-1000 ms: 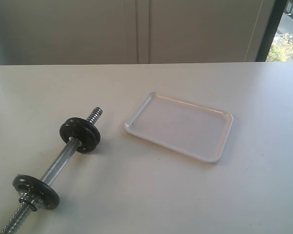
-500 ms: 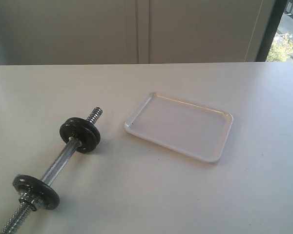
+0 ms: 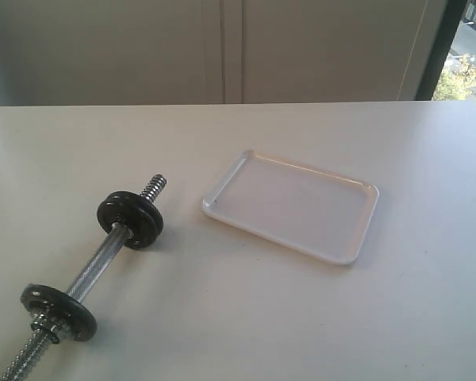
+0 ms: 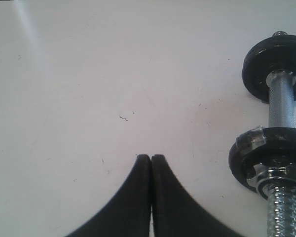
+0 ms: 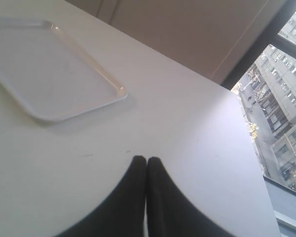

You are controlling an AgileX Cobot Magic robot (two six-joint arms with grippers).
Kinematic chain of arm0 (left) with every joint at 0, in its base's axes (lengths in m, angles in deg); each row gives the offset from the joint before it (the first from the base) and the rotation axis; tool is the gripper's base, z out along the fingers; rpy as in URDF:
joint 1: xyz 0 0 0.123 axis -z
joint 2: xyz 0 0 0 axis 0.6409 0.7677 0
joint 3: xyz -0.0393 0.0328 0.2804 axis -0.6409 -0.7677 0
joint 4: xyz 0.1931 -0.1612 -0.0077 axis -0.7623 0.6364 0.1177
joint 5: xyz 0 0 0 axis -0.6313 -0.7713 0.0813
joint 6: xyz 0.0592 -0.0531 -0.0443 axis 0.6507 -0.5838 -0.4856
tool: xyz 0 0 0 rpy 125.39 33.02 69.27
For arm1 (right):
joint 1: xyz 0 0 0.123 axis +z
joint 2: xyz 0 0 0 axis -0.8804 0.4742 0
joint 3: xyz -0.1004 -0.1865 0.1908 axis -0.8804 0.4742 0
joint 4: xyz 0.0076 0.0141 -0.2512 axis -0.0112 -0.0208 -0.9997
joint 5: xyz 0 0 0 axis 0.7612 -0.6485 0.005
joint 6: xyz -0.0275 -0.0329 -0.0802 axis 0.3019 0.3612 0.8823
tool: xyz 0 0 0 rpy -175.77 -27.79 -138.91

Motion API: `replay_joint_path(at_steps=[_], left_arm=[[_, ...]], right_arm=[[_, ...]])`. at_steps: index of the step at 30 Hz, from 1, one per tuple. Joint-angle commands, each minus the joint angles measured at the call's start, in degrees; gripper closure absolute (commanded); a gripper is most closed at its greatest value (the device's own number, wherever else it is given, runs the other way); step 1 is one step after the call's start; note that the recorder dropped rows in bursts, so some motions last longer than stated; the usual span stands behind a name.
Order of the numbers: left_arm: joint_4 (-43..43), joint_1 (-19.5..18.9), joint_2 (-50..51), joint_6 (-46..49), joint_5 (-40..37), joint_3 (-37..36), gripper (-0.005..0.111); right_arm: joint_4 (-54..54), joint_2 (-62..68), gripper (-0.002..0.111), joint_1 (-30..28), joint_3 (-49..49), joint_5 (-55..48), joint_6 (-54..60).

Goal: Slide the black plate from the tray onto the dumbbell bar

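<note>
White shallow plastic tray point(image 3: 293, 202) noted bare, at centre of table point(image 3: 238, 325); glossy black round plate point(image 3: 116, 209) judged already seated on chrome dumbbell bar point(image 3: 95, 266). Left gripper point(image 4: 151, 158), right gripper point(image 5: 146, 160): fingers pressed together, nothing held.

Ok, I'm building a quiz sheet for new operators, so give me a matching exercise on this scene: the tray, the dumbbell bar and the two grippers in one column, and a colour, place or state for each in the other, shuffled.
Column one
1. tray
2. dumbbell bar
3. left gripper
4. right gripper

Column two
a. shut, with black discs close by in its wrist view
b. white, right of the bar in the exterior view
c. shut, with the tray in its wrist view
d. chrome, carrying black discs

Pairs: 1-b, 2-d, 3-a, 4-c.
</note>
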Motion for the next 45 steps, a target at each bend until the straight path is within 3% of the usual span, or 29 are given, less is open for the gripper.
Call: replay_joint_path(at_steps=[1, 4, 7, 10, 45], left_arm=[[0.1, 0.3, -0.1, 0.0, 0.1, -0.2, 0.107], [0.1, 0.3, -0.1, 0.0, 0.1, -0.2, 0.107], [0.1, 0.3, -0.1, 0.0, 0.1, -0.2, 0.107], [0.1, 0.3, -0.1, 0.0, 0.1, -0.2, 0.107], [0.1, 0.3, -0.1, 0.0, 0.1, -0.2, 0.107]], right_arm=[[0.2, -0.2, 0.108, -0.5, 0.2, 0.2, 0.4], [0.2, -0.2, 0.108, -0.5, 0.2, 0.2, -0.7], [0.2, -0.2, 0.108, -0.5, 0.2, 0.2, -15.5], [0.5, -0.2, 0.108, -0.5, 0.2, 0.2, -20.2], [2.4, -0.2, 0.108, -0.5, 0.2, 0.2, -21.2]])
